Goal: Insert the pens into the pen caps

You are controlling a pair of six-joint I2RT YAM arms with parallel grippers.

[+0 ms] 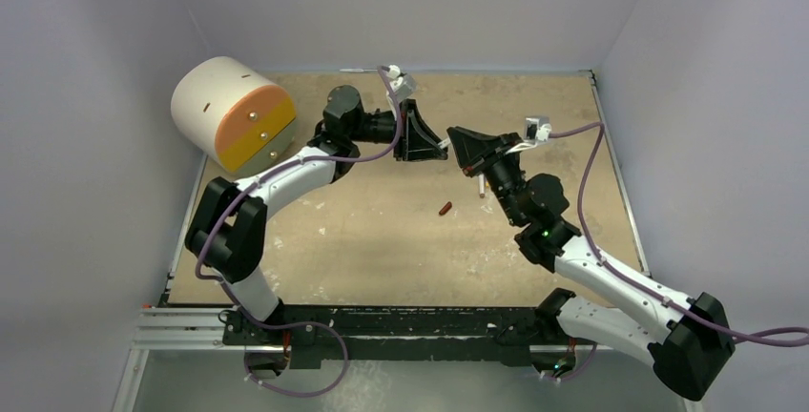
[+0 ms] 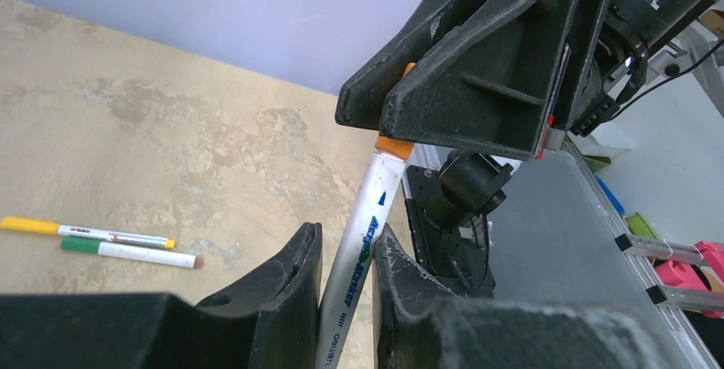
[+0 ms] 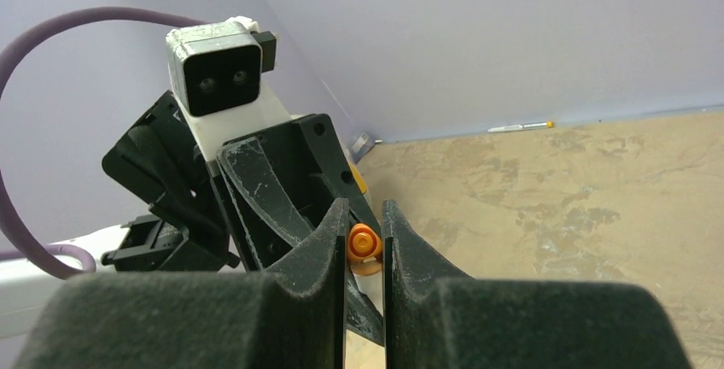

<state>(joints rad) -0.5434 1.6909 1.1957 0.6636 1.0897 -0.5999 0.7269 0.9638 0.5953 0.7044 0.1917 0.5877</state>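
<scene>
pen [image 2: 374,202] in left jaws, cap [image 3: 364,242] — right jaws

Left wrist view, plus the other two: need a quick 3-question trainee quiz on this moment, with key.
1. True or false: the left hand grips the white-barrelled pen with blue lettering.
2. The small plastic cap between the fingers of the right hand is: A green, B orange, C blue.
3. How many white pens lie loose on the tan table in the left wrist view?
Key: 1 true; 2 B; 3 two, the yellow-ended pen and the green-ended pen.
</scene>
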